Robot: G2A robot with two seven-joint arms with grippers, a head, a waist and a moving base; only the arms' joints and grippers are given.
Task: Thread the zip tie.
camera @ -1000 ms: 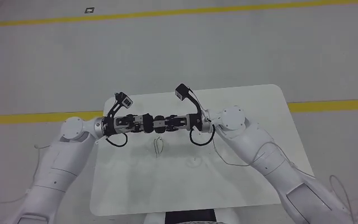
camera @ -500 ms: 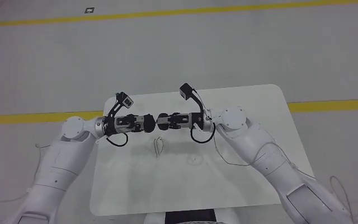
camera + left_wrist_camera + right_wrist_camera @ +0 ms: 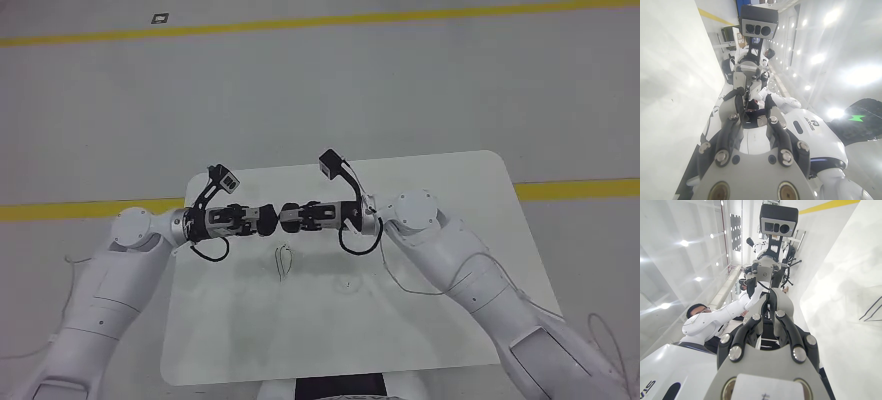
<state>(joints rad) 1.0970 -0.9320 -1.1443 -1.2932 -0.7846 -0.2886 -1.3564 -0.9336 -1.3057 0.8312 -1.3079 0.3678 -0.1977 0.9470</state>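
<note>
While my right hand (image 3: pixel 769 299) pinches its fingers together on a thin dark strip (image 3: pixel 770 283), my left hand (image 3: pixel 753 97) faces it tip to tip with its fingers spread apart, both held above the table (image 3: pixel 420 320). Below them a looped zip tie (image 3: pixel 283 263) lies flat on the table, touching neither hand. Whether the strip is a zip tie too I cannot tell.
</note>
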